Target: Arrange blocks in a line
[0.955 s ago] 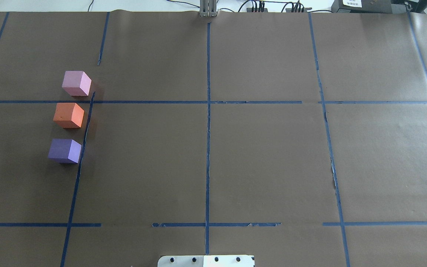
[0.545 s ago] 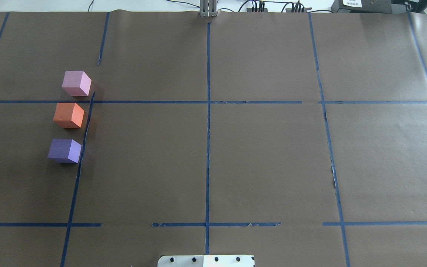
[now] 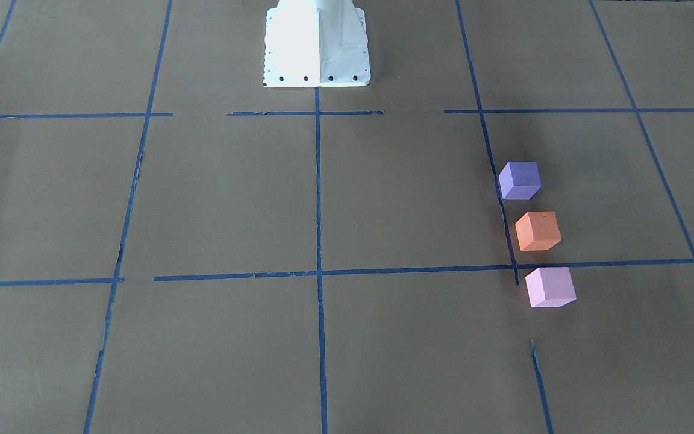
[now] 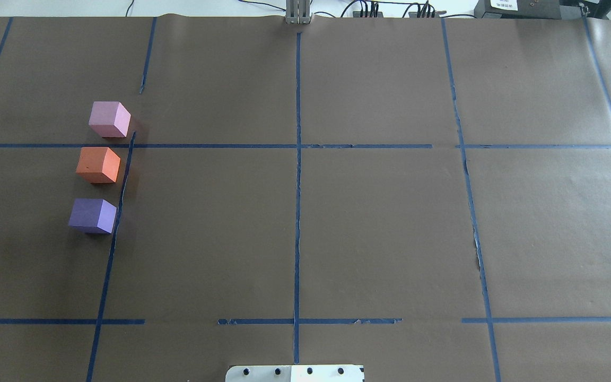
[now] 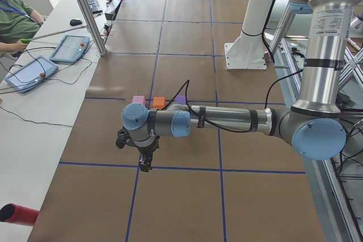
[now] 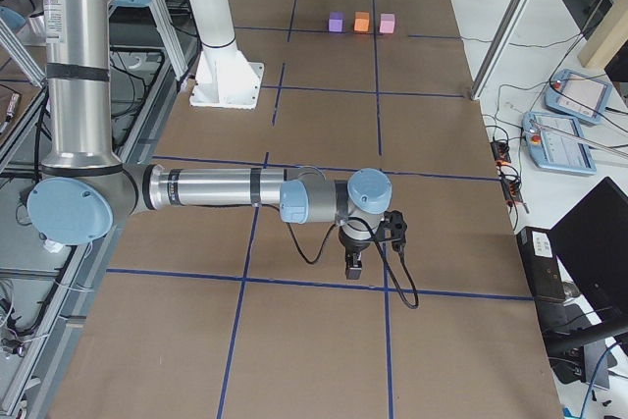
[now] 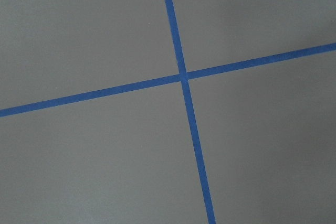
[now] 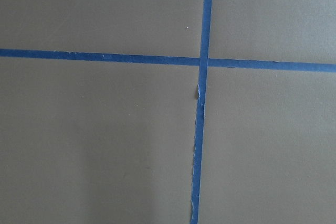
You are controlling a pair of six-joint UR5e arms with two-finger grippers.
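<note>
Brown paper (image 4: pixel 380 223) covers the whole table, gridded with blue tape (image 4: pixel 297 212), and over on the robot's left side all three cubes sit in a row! The pink block (image 4: pixel 109 119) is farthest from the robot, the orange block (image 4: pixel 98 165) is in the middle, and the purple block (image 4: pixel 93 216) is nearest the white base (image 4: pixel 295 373). They run close along the left of a slanting tape strip, each flat on the paper, with small gaps between them and none touching. The gap between orange and purple looks a shade wider than the one between pink and orange. A cross line of tape passes between pink and orange. Now the arms: in the left side view the left arm (image 5: pixel 227 120) lies stretched out low and level. The left gripper (image 5: pixel 144 166) points down near a tape line, apart from the row and towards the table's end. At the other end the right arm (image 6: pixel 216 188) mirrors it, the right gripper (image 6: pixel 354 266) hanging over the paper, well apart from the blocks at the far end. How wide either gripper stands, I cannot tell: each shows only small in its side view. With all three cubes down on the paper, neither has a block. Both wrist views show paper and a tape crossing.
</note>
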